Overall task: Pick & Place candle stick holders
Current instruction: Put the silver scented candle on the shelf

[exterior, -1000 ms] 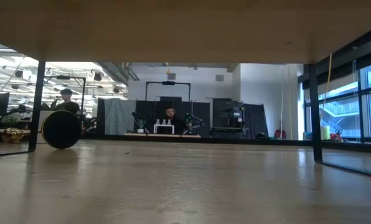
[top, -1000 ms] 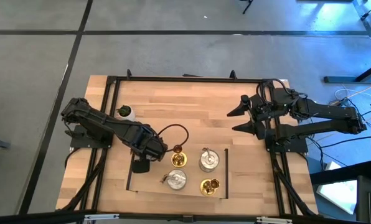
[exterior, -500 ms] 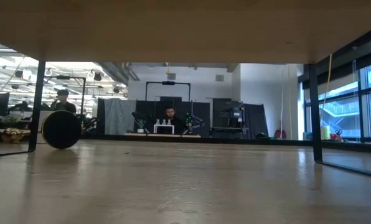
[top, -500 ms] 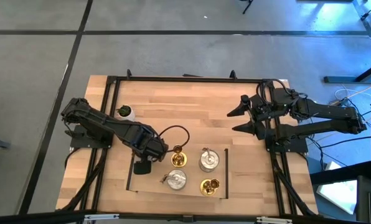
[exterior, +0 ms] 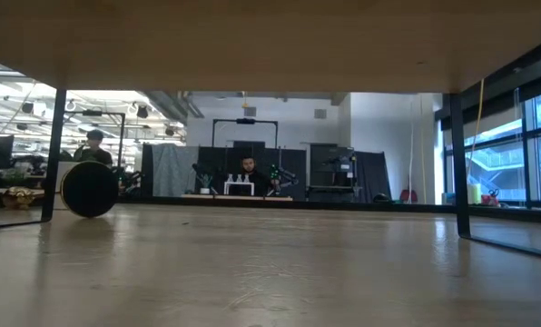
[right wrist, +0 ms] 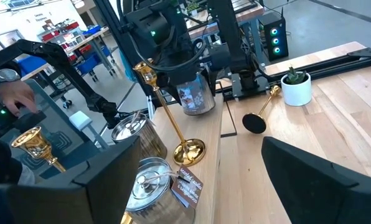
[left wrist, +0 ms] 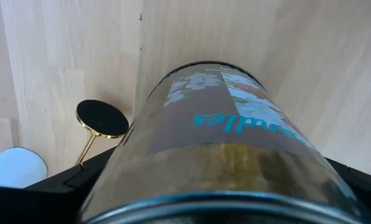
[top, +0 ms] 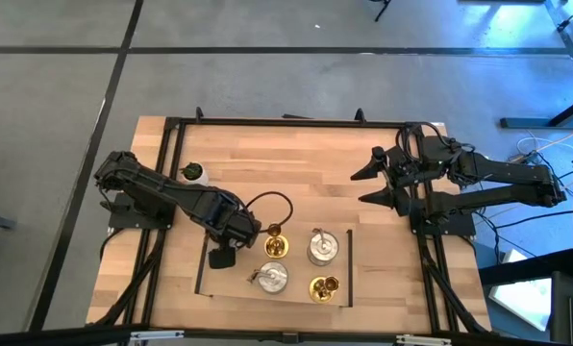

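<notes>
1. Left claw clamped on a labelled jar, with the fingers pressed to its two sides. Cannot tell whether the jar touches the table.
2. Just beside that claw, toward the right arm: a tall gold holder, upright on its round base.
3. Beyond that holder, farther from the claw: a silver tin, lid on.
4. Near the claw, toward the table's front edge: a second tin, and past it a short gold holder, upright.
5. On the claw's other side: a fallen gold holder, lying flat on the wood with its dark round base turned toward the claw.
6. Past the fallen holder: a white pot with a small green plant, close to the stem's far end.
7. Right claw spread wide and gripping nothing, well apart from all the holders, over bare wood by the right arm's base.
</notes>
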Tool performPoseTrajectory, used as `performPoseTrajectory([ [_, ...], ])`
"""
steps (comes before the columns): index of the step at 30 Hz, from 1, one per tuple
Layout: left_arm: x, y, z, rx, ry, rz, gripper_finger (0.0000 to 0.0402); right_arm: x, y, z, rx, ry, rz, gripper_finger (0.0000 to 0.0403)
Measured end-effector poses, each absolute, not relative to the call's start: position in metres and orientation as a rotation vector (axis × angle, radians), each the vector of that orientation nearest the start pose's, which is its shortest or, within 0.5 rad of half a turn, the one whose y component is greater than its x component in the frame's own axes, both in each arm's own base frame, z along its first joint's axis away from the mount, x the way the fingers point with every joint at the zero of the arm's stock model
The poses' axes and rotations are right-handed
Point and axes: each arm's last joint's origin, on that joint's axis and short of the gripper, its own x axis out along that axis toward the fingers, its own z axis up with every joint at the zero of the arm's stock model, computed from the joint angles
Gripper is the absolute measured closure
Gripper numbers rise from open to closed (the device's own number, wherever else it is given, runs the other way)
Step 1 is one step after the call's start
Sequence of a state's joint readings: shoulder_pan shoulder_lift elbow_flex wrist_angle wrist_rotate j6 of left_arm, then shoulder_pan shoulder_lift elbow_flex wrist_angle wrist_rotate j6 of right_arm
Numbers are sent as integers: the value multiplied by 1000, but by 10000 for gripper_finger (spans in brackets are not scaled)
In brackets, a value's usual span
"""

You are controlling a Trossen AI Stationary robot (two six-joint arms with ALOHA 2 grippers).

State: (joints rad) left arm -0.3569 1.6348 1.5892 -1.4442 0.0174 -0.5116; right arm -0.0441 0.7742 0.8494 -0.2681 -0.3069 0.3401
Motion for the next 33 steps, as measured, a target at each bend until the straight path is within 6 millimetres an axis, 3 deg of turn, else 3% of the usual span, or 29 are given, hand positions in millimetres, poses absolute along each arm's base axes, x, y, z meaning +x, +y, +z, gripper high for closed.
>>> performPoseTrajectory([
  [33,276,-103,320,-237,1494,73,13,165,3,348,370,235,236,65],
])
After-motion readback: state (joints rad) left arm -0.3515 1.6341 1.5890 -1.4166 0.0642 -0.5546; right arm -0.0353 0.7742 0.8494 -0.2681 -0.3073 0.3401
